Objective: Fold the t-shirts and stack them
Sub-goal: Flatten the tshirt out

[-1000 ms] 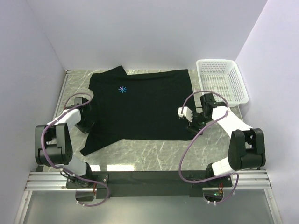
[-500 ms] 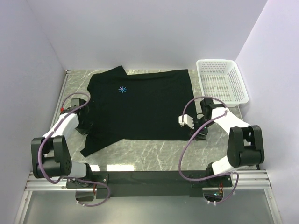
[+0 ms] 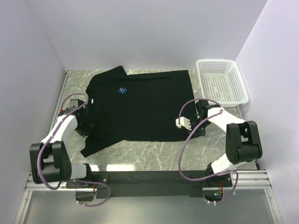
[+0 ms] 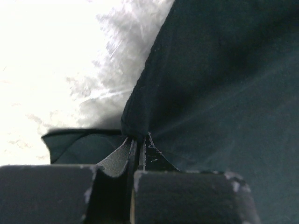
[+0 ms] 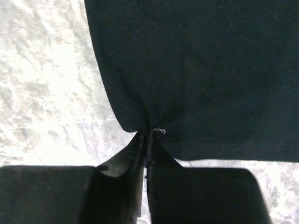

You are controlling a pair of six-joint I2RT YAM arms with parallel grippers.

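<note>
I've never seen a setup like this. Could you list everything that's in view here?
t-shirt: one, black, spread flat across the middle of the table.
starburst print: one, light blue, on the shirt's chest.
basket: one, white, far right corner, nothing visible inside.
table: one, grey marble pattern, under everything.
walls: pale lilac, around three sides.
cables: purple, looped along both arms.
arms: two, black and white, bolted at the near edge.
left gripper: black, shut on the shirt's left edge.
right gripper: black, shut on the shirt's near right corner.
</note>
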